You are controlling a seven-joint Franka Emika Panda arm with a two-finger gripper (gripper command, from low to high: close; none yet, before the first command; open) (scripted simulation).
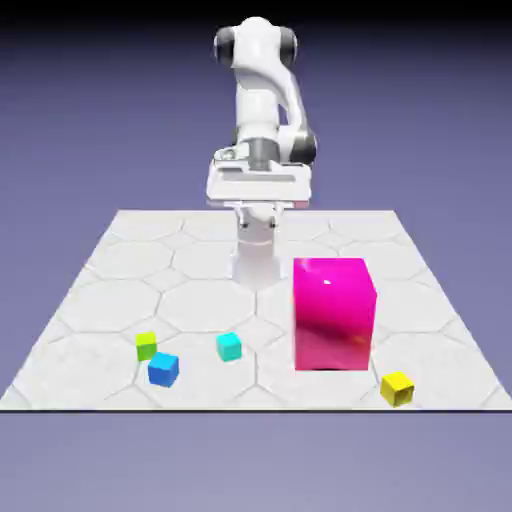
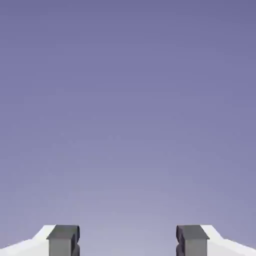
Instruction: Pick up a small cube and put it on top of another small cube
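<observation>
Okay, big magenta block (image 1: 333,315) on the table, exterior view's right of the small cyan cube (image 1: 229,347). Gripper (image 2: 128,240) raised, fingers wide, nothing between. Looks like pre-approach; next move should tilt the hand down, skirt the block, line up over cyan.

tbl (image 1: 200,260) | mag. block (image 1: 333,315) | cyan (image 1: 229,347), blue (image 1: 164,369), lime (image 1: 146,346), yel. cubes (image 1: 397,389)
</observation>
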